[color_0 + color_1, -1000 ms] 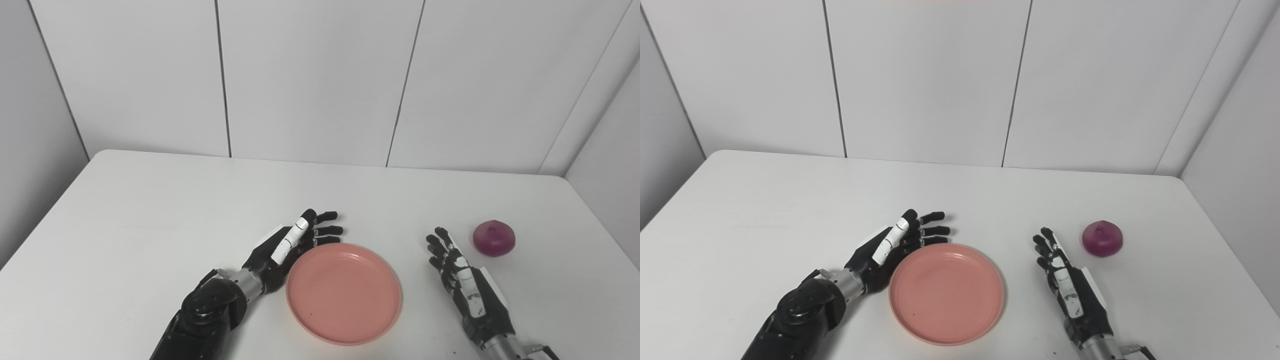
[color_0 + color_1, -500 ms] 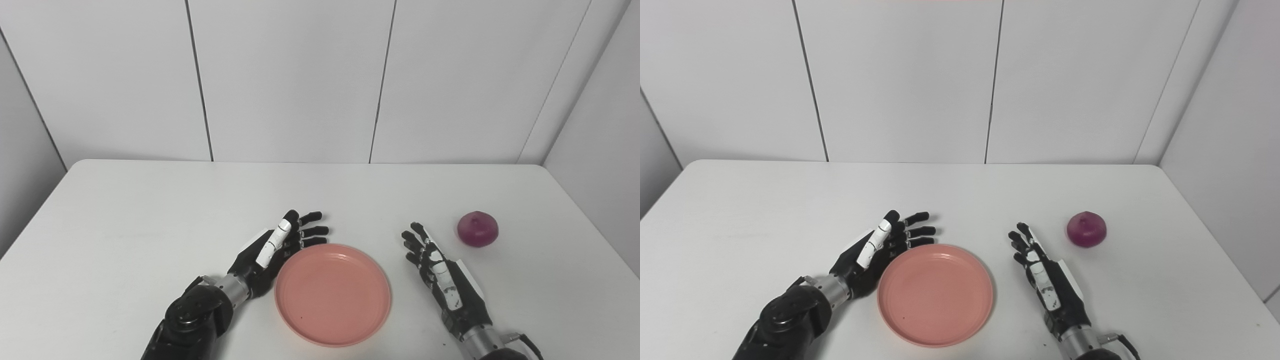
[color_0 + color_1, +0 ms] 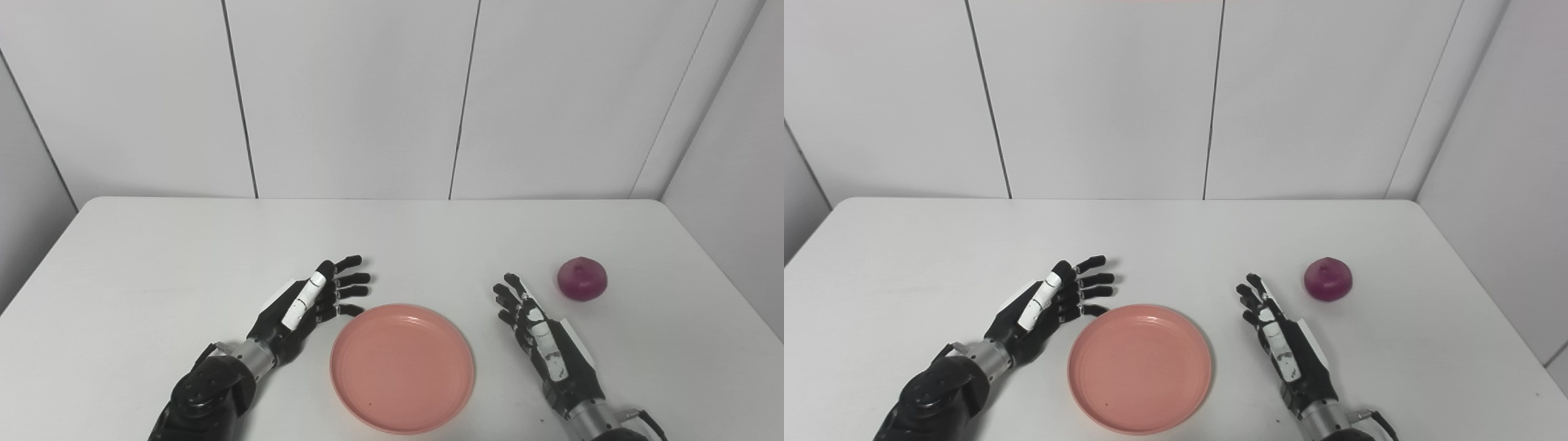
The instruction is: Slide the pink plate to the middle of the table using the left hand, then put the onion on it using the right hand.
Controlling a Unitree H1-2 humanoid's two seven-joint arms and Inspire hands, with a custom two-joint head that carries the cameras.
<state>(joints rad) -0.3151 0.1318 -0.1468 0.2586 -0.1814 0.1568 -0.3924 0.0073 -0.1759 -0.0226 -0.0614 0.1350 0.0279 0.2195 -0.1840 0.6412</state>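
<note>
The pink plate (image 3: pixel 402 367) lies empty on the white table (image 3: pixel 184 257), near the front edge at about mid-width. My left hand (image 3: pixel 306 303) is open, fingers spread, resting just left of the plate with its lowest fingertip at the rim. My right hand (image 3: pixel 542 340) is open and empty, to the right of the plate. The purple onion (image 3: pixel 582 278) sits on the table beyond and to the right of the right hand, not touched. The same layout shows in the right eye view: plate (image 3: pixel 1139 367), onion (image 3: pixel 1328 279), left hand (image 3: pixel 1047 306), right hand (image 3: pixel 1283 346).
White wall panels (image 3: pixel 349 92) stand behind the table's far edge. The table's right edge runs close to the onion. Nothing else lies on the table.
The camera has shifted. My left hand has drawn back to the left, one fingertip still at the plate's rim. The right hand and the onion have kept their places on the table.
</note>
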